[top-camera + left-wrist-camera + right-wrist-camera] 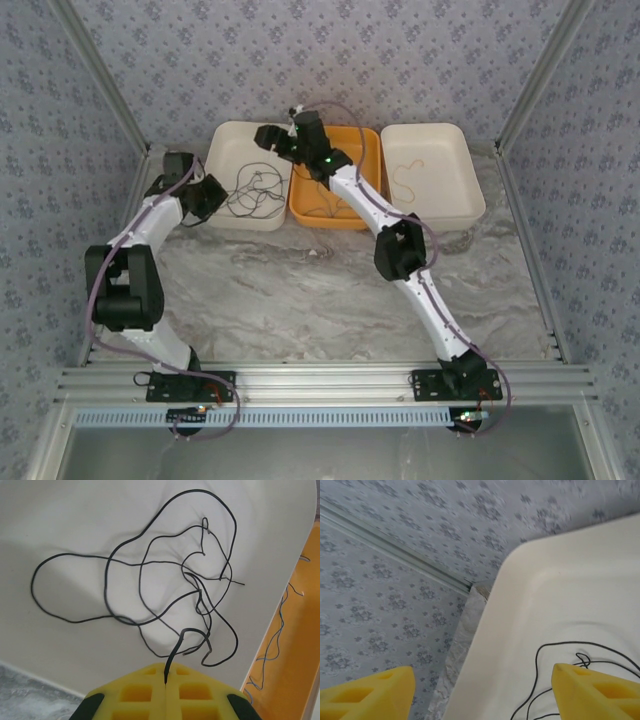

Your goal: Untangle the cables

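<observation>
A loose tangle of dark grey cables (255, 190) lies in the left cream tray (228, 138). My left gripper (212, 196) is at that tray's near left side. In the left wrist view its yellow fingers (135, 690) are pressed together on the end of one dark grey cable (176, 647), which rises from the tangle (165, 580). My right gripper (268, 137) hangs over the same tray's far right part. In the right wrist view it (482, 695) stands open with nothing between its fingers, above the tray floor and a dark cable loop (560, 644).
An orange tray (362, 140) in the middle holds thin blue-green cables (280, 630). The right cream tray (470, 170) holds a tan cable (405, 178). The trays sit side by side at the back of the marble-patterned table (300, 290), close to the patterned back wall.
</observation>
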